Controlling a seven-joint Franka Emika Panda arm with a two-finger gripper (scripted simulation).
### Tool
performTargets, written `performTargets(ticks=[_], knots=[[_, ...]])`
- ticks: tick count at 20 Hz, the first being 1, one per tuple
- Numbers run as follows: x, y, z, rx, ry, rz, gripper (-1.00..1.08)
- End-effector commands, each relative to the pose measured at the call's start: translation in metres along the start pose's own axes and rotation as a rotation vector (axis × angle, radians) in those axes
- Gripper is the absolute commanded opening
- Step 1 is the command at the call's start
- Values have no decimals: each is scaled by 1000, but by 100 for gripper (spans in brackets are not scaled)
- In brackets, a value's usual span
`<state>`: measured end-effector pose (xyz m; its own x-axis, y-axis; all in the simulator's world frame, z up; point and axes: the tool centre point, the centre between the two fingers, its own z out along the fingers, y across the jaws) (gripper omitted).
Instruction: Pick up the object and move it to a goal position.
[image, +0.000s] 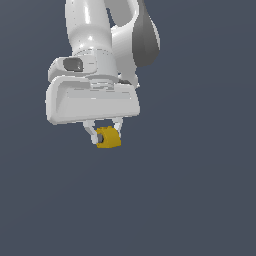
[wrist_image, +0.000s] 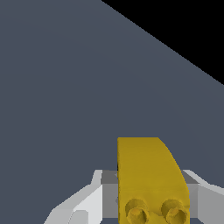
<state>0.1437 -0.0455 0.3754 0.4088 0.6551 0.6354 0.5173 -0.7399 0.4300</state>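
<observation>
The white gripper (image: 105, 135) hangs above the grey floor (image: 190, 200) with its two fingers (image: 91, 134) pinched narrow around the yellow block (image: 109, 138) — the block sits between the fingertips. The wrist view shows the block (wrist_image: 148, 175) — one curved edge, two round studs.

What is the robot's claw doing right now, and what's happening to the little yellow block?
gripper: shut on the yellow block, fingers on either side of it.
yellow block: held between the fingers; the wrist view shows two round studs on it.
</observation>
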Motion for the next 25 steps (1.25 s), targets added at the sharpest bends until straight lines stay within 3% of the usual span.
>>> performTargets(ticks=[1, 13, 25], knots=[[11, 11, -12, -19, 38, -8, -100], [41, 43, -53, -72, 152, -31, -100], [46, 49, -61, -82, 177, -35, -100]])
